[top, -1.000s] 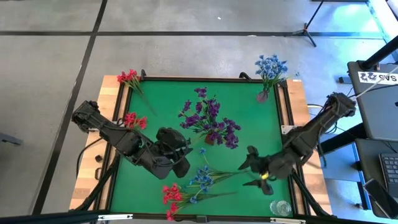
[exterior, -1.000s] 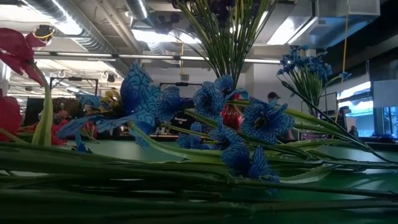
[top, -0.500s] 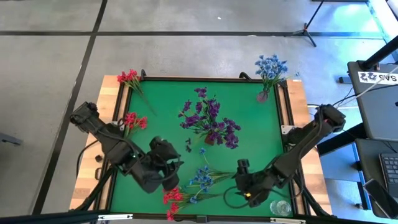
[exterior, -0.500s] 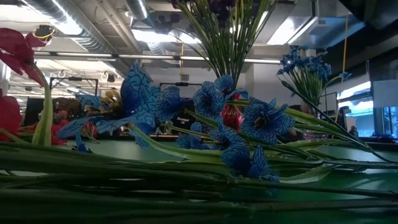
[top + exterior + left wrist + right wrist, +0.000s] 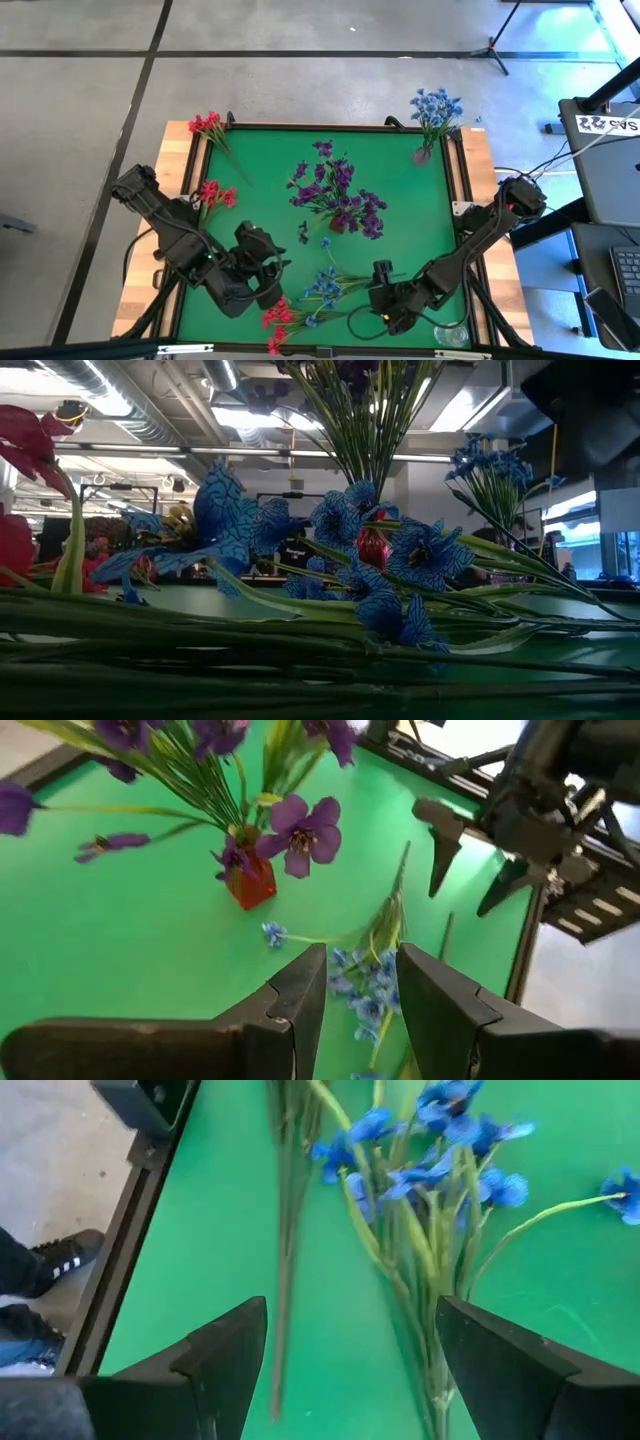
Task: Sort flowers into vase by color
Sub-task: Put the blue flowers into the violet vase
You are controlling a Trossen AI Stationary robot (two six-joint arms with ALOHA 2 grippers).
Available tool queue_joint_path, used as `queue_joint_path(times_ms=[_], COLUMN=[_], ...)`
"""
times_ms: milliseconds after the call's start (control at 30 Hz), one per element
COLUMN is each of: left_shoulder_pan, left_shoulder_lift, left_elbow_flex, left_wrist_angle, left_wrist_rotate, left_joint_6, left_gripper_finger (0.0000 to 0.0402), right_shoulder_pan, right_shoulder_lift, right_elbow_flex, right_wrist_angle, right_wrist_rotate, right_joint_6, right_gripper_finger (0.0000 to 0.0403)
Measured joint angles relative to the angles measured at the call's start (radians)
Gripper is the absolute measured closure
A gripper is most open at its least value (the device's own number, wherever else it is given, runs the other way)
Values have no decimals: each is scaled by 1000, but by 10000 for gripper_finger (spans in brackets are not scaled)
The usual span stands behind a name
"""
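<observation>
The right gripper (image 5: pixel 384 300) has come well down and a little toward the near edge of the desk (image 5: pixel 400 190) in the last second; it was out near the desk's right side with its fingers (image 5: pixel 225 1355) spread, and now it hangs low right over the loose stems of the blue flowers (image 5: pixel 325 285). Its fingers stand wide apart and released, holding nothing, with green stems and blue blossoms lying on the mat between and just ahead of them. Behind them the right arm folds back up to its base at the desk's right edge.

The left gripper (image 5: pixel 268 290) has also slid nearer the front edge. Its fingers (image 5: pixel 300 995) stand partly open, empty, pointing across the loose blue sprigs at the right gripper. The red flowers (image 5: pixel 280 315) lie just beside them at the front edge. The left arm bends back to the desk's left side.

Farther off from both sets of fingers, the purple flowers (image 5: pixel 335 195) stand in a small red vase (image 5: pixel 248 885) mid-desk, unchanged. A blue bunch (image 5: pixel 435 108) sits at the far right corner and red sprigs (image 5: pixel 210 130) at the far left.
</observation>
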Motion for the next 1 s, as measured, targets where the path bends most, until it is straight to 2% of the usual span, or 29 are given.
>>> queue_joint_path(times_ms=[333, 633, 700, 833, 1000], left_shoulder_pan=[2, 2, 2, 2, 1], left_shoulder_lift=[0, 0, 0, 0, 0], left_elbow_flex=[0, 0, 0, 0, 0], left_wrist_angle=[1, 5, 7, 10, 10], left_wrist_rotate=[-22, -52, -73, -99, -140], left_joint_6=[-1, -6, -6, -21, -29], left_gripper_finger=[282, 282, 282, 282, 282], right_shoulder_pan=[-60, -132, -151, -177, -180], right_shoulder_lift=[16, 149, 178, 208, 209], right_elbow_flex=[-7, -14, -14, -13, -12], right_wrist_angle=[13, 32, 67, 97, 99], right_wrist_rotate=[11, -5, -46, -124, -116], right_joint_6=[-27, -25, -20, -15, -15], right_gripper_finger=[114, 114, 118, 154, 236])
